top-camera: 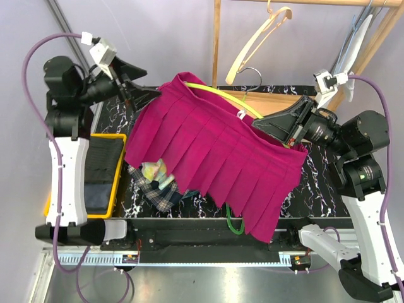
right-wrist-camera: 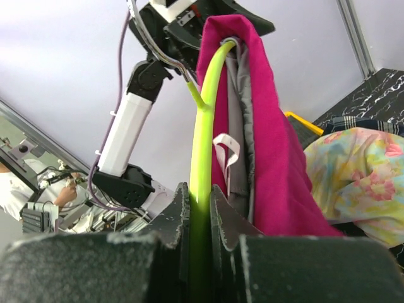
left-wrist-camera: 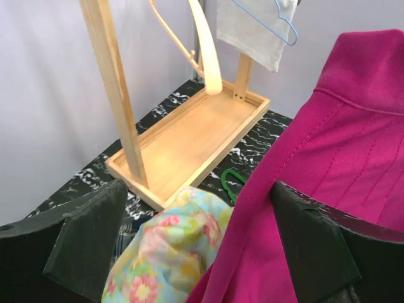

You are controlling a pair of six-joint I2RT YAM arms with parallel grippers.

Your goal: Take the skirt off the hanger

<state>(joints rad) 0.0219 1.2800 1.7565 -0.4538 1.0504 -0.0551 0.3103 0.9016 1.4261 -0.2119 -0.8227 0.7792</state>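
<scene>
Left hand [top-camera: 140, 85] gapes wide at the magenta garment's [top-camera: 214, 151] far-left corner. Right hand [right-wrist-camera: 199, 211] clamps the lime hanger [right-wrist-camera: 205, 126]. The plaid cloth lies crumpled near-left on the counter [top-camera: 315, 183], the green hanger [top-camera: 235, 231] to its right.

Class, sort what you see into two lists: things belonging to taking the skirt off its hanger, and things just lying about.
In the job: magenta pleated fabric skirt; lime-green plastic hanger inside it; right gripper, jaws shut on that hanger; left gripper, jaws open.
Lying about: navy plaid fabric skirt; floral yellow-pink garment; dark green plastic hanger; wooden tray; yellow bin.
</scene>
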